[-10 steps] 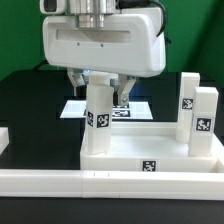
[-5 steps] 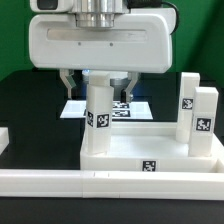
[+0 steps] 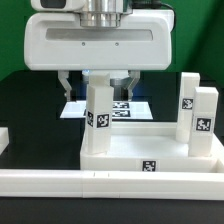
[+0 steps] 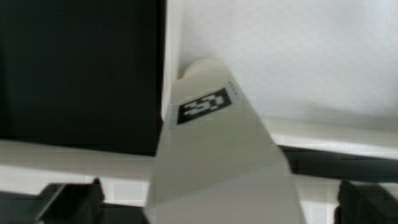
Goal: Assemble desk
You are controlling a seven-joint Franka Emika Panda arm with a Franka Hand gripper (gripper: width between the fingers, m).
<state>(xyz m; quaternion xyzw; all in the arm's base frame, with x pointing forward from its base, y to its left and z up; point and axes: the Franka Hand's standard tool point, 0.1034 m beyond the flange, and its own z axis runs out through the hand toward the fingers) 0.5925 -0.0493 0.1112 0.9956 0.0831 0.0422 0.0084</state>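
The desk tabletop (image 3: 150, 152) is a white rimmed tray lying flat in the exterior view. A white leg (image 3: 100, 118) with a black-and-white tag stands upright in its corner on the exterior view's left. My gripper (image 3: 98, 88) hangs over that leg, open, with one finger on each side of the leg's top and a gap on both sides. Two more legs (image 3: 188, 100) (image 3: 206, 118) stand in the corner on the exterior view's right. In the wrist view the tagged leg (image 4: 217, 130) rises between my dark fingertips (image 4: 71, 205), and the gripper (image 4: 217, 208) straddles it.
A long white border rail (image 3: 110, 186) runs along the front of the tabletop. The marker board (image 3: 128, 108) lies on the black table behind the leg. A small white piece (image 3: 3, 140) shows at the edge on the exterior view's left.
The gripper hand has turned in place, and its fingers still straddle the leg. The jaws stay open. The leg and tabletop have not moved.
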